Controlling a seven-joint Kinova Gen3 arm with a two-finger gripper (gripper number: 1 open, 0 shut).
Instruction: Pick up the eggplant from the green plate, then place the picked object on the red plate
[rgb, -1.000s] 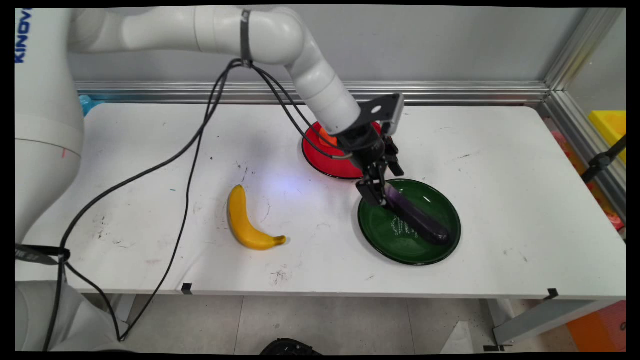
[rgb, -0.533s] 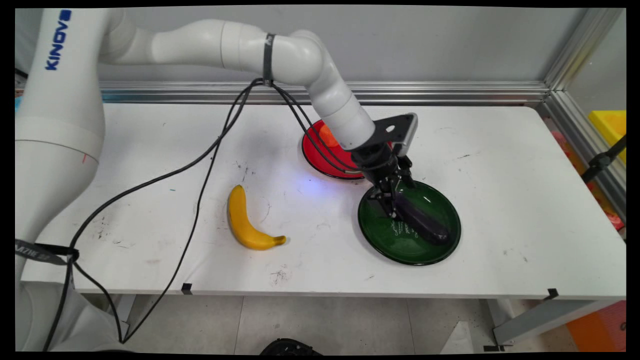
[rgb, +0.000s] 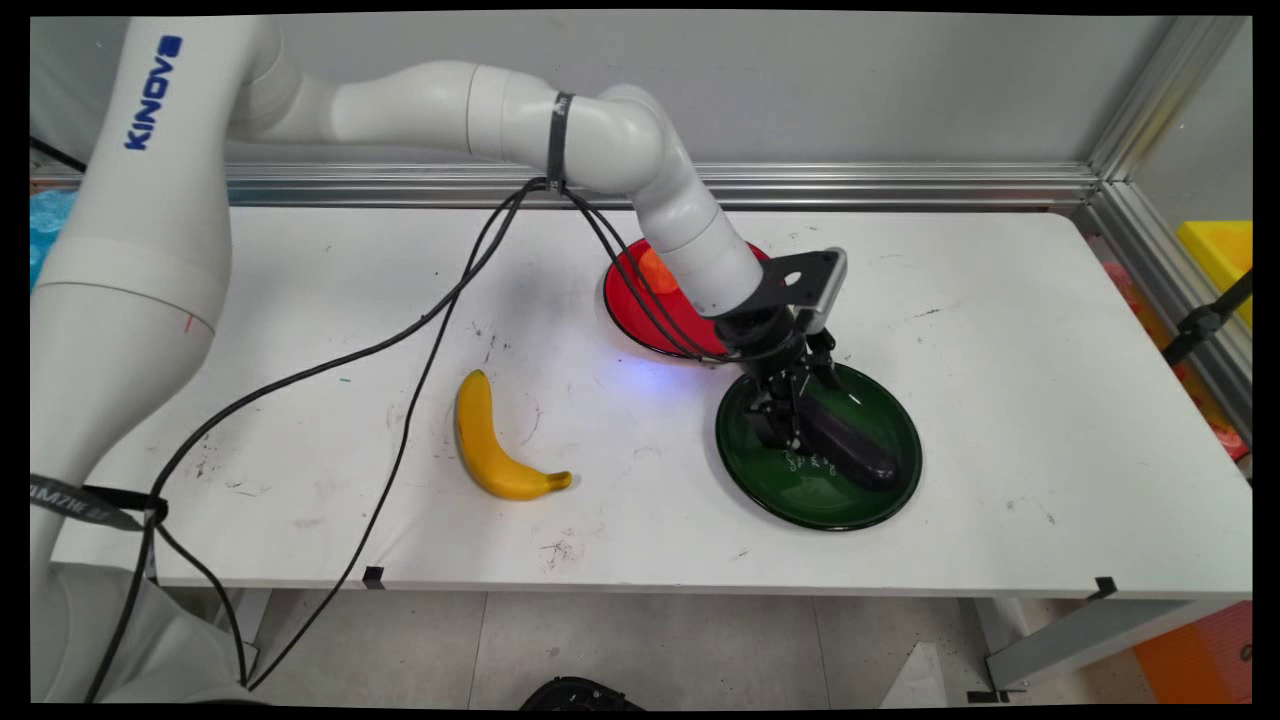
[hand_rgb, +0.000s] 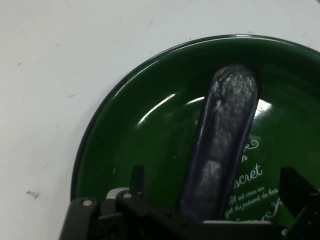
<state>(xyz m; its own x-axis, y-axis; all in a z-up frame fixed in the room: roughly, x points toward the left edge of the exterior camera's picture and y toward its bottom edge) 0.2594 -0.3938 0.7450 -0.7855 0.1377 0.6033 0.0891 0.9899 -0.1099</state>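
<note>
Hand view: eggplant's (hand_rgb: 222, 150) near end behind tool (hand_rgb: 210, 212).

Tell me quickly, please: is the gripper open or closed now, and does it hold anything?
Gripper: open, one finger on each side of the dark purple eggplant lying in the green plate; not clamped on it.

Your arm reaches in from the upper left, bends at the elbow and slopes down to the right, with black cables hanging from a strap near that bend. The wrist tilts downward, its camera bracket sticking out to the right above the fingers. Your gripper (rgb: 795, 425) is low, and its fingers (hand_rgb: 137, 179) are spread wide apart, one to each side.
</note>
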